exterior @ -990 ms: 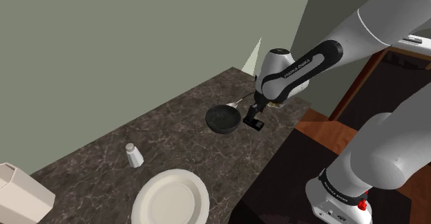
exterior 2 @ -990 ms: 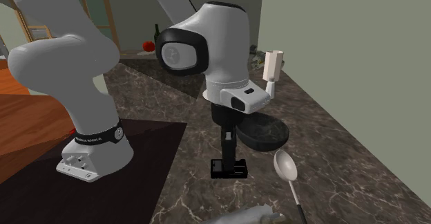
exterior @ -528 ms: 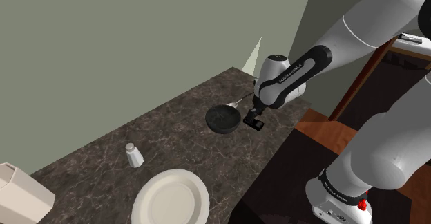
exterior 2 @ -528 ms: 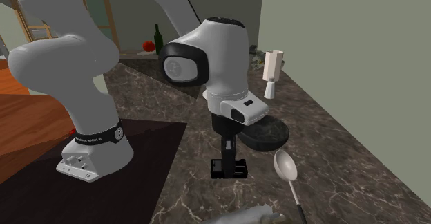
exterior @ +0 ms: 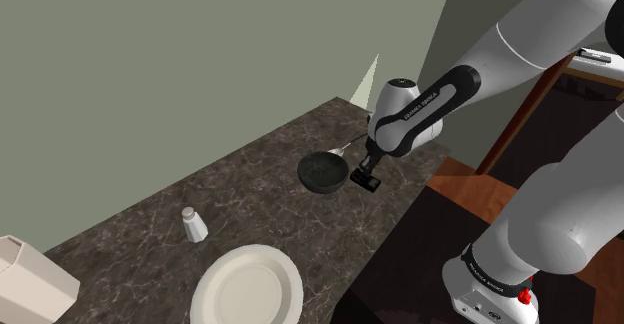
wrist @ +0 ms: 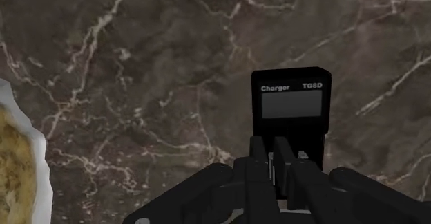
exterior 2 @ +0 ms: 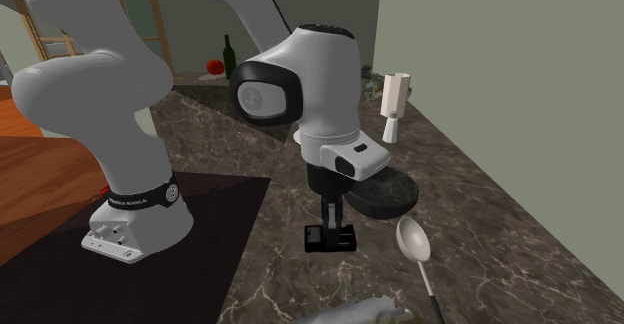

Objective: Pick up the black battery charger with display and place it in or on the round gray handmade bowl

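pinching at present: the black battery charger point(wrist: 290, 105), taken by a narrow part at its near end. my fingers point(wrist: 257, 157) are drawn close with only a sliver between them. i judge the grip made, though i cannot see it proven. my gripper point(exterior 2: 330, 210) points straight down.

charger, position: directly under my jaws, flat on the counter point(exterior: 250, 187) or barely off it; i cannot tell which.

charger, long axis: runs away from my fingertips, display end farthest from me, so my jaws close across its short width.

bowl point(exterior: 322, 172): round, dark grey, empty as far as i can see. it sits just beside my jaws and the charger, apart from both.

judgement on the coming move: a short lift, then a sidestep toward the bowl. the charger's far end must clear the rim, and a grip so near one end may let the body swing or slip.

spoon point(exterior 2: 414, 240): pale, lying flat on the counter close beside my jaws, near the bowl.

surface: dark stone-look counter with pale veins. well away from my jaws stand a small white shaker point(exterior: 193, 224), a white plate point(exterior: 247, 287) and a pale box point(exterior: 30, 277).

room: grey-green wall point(exterior: 180, 62) behind the counter. wooden floor point(exterior 2: 40, 162) is on my stand's side. a dark bottle point(exterior 2: 228, 54) stands far beyond my arm.
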